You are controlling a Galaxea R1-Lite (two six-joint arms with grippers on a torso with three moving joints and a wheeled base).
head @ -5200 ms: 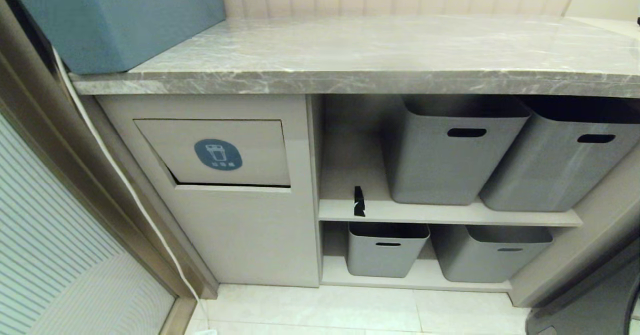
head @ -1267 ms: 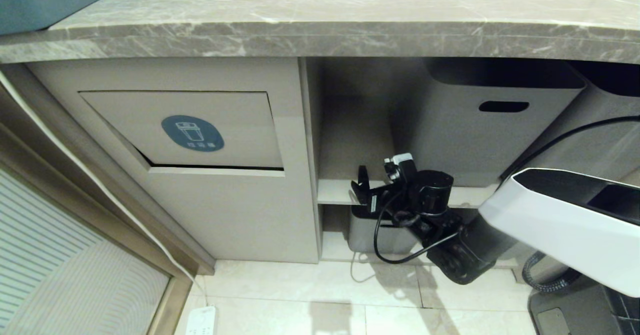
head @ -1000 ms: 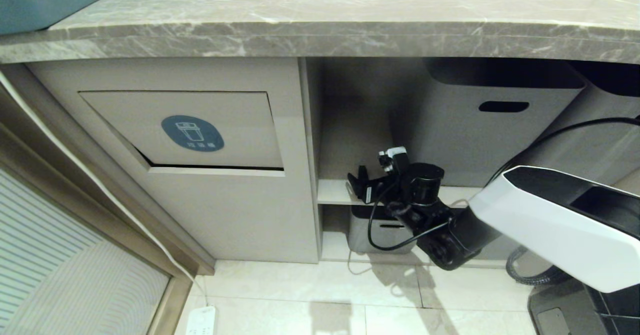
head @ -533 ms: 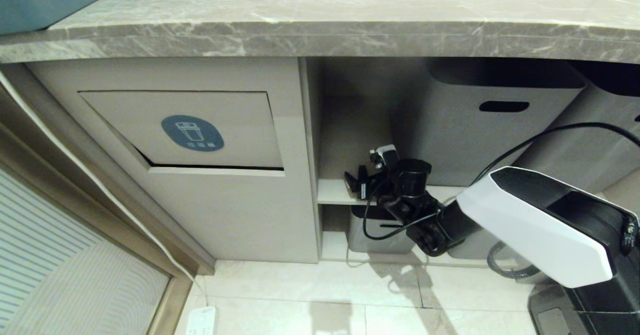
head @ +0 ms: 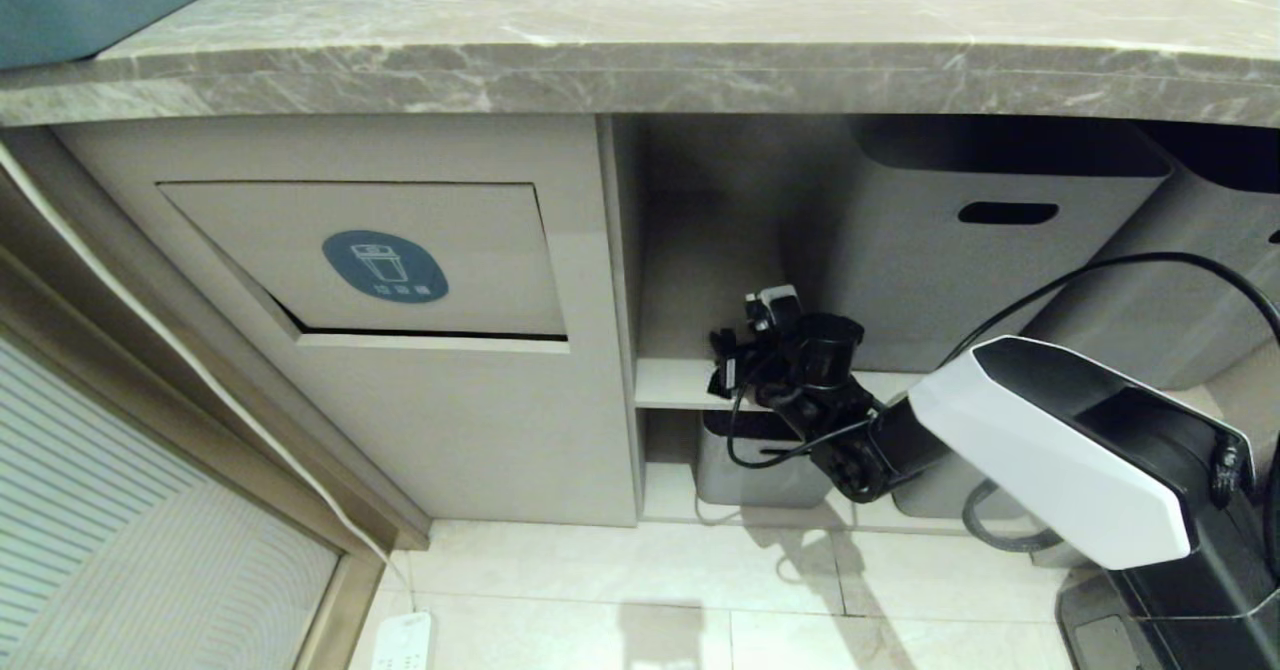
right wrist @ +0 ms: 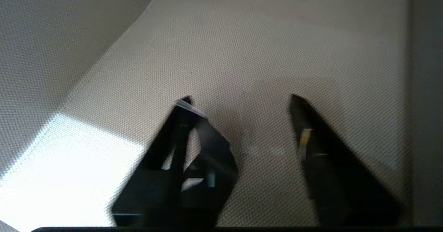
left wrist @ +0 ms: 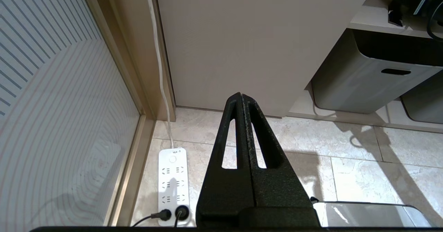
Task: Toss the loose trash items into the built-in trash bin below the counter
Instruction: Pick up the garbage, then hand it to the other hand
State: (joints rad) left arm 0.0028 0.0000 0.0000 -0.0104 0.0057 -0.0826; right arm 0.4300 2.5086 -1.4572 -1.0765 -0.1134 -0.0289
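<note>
Grey tub (head: 940, 240) flanks right gripper (head: 722, 370) on shelf (head: 670, 385).

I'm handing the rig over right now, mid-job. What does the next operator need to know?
Left gripper: shut, parked low over the floor, idle.
Right gripper: fingers apart, reaching into the upper shelf beside the trash bin flap.
Black wrapper: on that shelf, against one right finger, not yet clamped.
Tan paper scrap: not in view.
Done: nothing seen going into the bin.
Left: close on the wrapper, carry it to the flap, push it in, then find the tan scrap.
</note>
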